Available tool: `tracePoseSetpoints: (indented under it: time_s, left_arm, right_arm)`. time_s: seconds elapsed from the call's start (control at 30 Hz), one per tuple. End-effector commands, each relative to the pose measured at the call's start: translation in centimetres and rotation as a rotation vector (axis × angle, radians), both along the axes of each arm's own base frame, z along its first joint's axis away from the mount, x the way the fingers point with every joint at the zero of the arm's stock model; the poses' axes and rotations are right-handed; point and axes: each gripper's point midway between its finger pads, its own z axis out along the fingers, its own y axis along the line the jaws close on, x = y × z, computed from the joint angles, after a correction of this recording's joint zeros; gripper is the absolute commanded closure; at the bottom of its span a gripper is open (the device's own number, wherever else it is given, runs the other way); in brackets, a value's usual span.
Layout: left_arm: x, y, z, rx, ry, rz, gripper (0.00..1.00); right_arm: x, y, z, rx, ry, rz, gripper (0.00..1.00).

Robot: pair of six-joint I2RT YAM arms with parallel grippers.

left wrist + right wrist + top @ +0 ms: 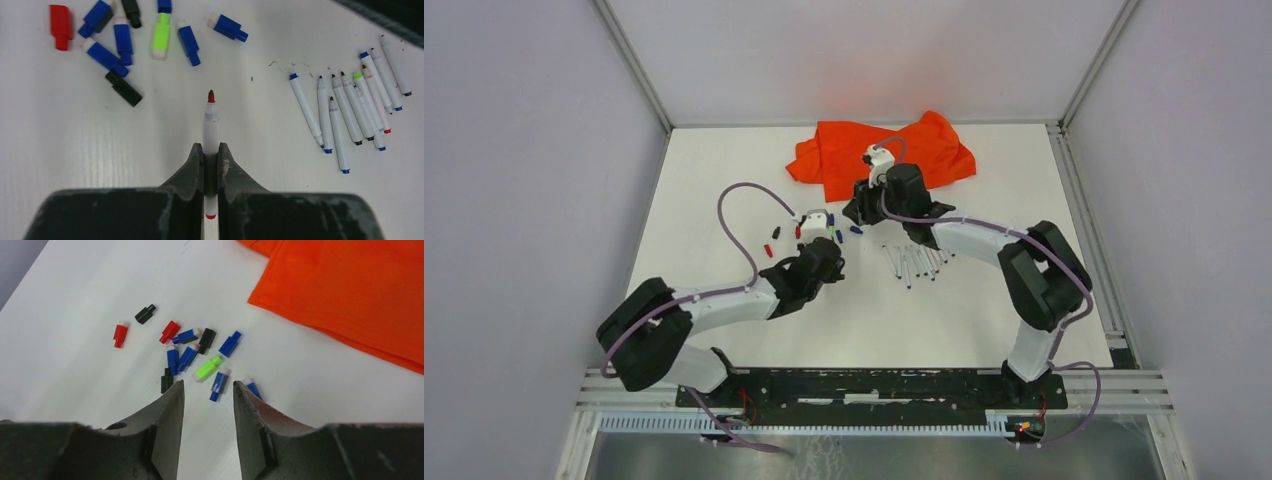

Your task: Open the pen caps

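Note:
Several loose pen caps lie in a cluster on the white table: in the right wrist view a green one (209, 368), two red (170, 331), black (145, 314) and several blue (229, 344). They also show in the left wrist view, red (61, 26), green (161, 36) and blue (227, 26), and in the top view (802, 232). My left gripper (210, 150) is shut on an uncapped white pen with a red tip (210, 117), held above the table near the caps. My right gripper (207, 390) is open and empty well above the table, at the caps' back right edge.
A row of several uncapped white pens (350, 110) lies to the right of the caps, also in the top view (914, 262). A crumpled orange cloth (884, 150) lies at the back of the table, close behind my right wrist (350, 290).

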Motion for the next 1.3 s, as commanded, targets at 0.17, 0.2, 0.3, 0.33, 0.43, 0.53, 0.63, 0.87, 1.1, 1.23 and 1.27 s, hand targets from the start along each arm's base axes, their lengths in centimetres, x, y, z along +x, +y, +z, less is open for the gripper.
tracePoseSetpoints:
  time_s: [0.17, 0.2, 0.3, 0.33, 0.43, 0.53, 0.63, 0.87, 1.1, 1.23, 1.27]
  left_arm:
    - [2.5, -7.6, -1.9, -0.101, 0.104, -0.088, 0.93]
    - [2.7, -8.0, -2.2, -0.101, 0.113, -0.092, 0.92]
    - [3.2, -9.3, -3.1, -0.101, 0.135, -0.106, 0.90]
    - [3.4, -9.6, -3.2, -0.104, 0.141, -0.110, 0.90]
    - [3.8, -10.8, -3.5, -0.116, 0.154, -0.127, 0.88]
    - [4.0, -11.6, -4.0, -0.127, 0.176, -0.135, 0.86]
    - [4.0, -12.2, -4.5, -0.137, 0.198, -0.134, 0.82]
    - [3.5, -12.9, -5.1, -0.141, 0.220, -0.135, 0.66]
    - [3.5, -13.3, -4.8, -0.139, 0.212, -0.131, 0.61]
    - [3.7, -12.8, -4.2, -0.133, 0.195, -0.109, 0.61]
    - [3.8, -12.8, -4.1, -0.134, 0.193, -0.107, 0.61]
  right_arm:
    - [0.8, -9.2, 0.6, -0.094, -0.078, -0.241, 0.53]
    - [0.6, -10.0, 0.1, -0.121, -0.074, -0.258, 0.53]
    - [0.3, -13.0, -1.8, -0.215, -0.056, -0.325, 0.53]
    - [0.1, -13.8, -2.3, -0.231, -0.050, -0.341, 0.53]
    - [-0.4, -16.0, -3.6, -0.262, -0.029, -0.386, 0.53]
    - [-0.6, -17.8, -4.2, -0.291, -0.019, -0.426, 0.53]
    - [-0.8, -19.3, -4.3, -0.309, -0.018, -0.459, 0.53]
    - [-1.3, -22.0, -4.3, -0.347, -0.030, -0.527, 0.52]
    - [-1.5, -24.6, -5.1, -0.362, -0.010, -0.591, 0.52]
    - [-1.4, -25.8, -6.0, -0.361, 0.020, -0.620, 0.53]
    - [-1.4, -26.0, -6.2, -0.358, 0.027, -0.623, 0.52]
